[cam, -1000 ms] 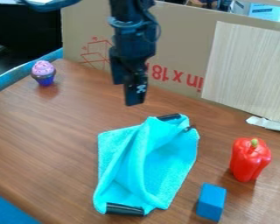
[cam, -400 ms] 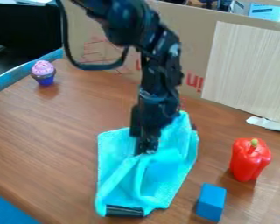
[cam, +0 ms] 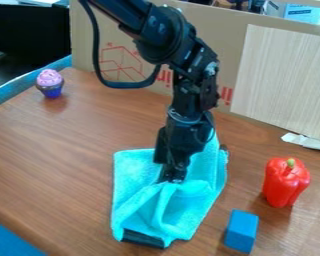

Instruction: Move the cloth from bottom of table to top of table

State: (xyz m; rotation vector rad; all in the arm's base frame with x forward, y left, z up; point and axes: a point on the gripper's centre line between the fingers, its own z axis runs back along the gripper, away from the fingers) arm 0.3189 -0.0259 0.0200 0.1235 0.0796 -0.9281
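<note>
Centrally, a rumpled cloth (cam: 134,165) on the table (cam: 56,165), near side.
Beyond the blue block (cam: 242,231), the gripper (cam: 172,179) meets its folds; whether clenched or released cannot be told. A shallow pinch could slip during transfer toward the cardboard (cam: 226,42).

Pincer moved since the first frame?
Yes. Judged against the upright cardboard, the pincer has come down the view and slightly right, now at the cloth.

One cloth (cam: 134,171), one cupcake (cam: 50,83), one pepper (cam: 284,184), one block (cam: 241,231)
</note>
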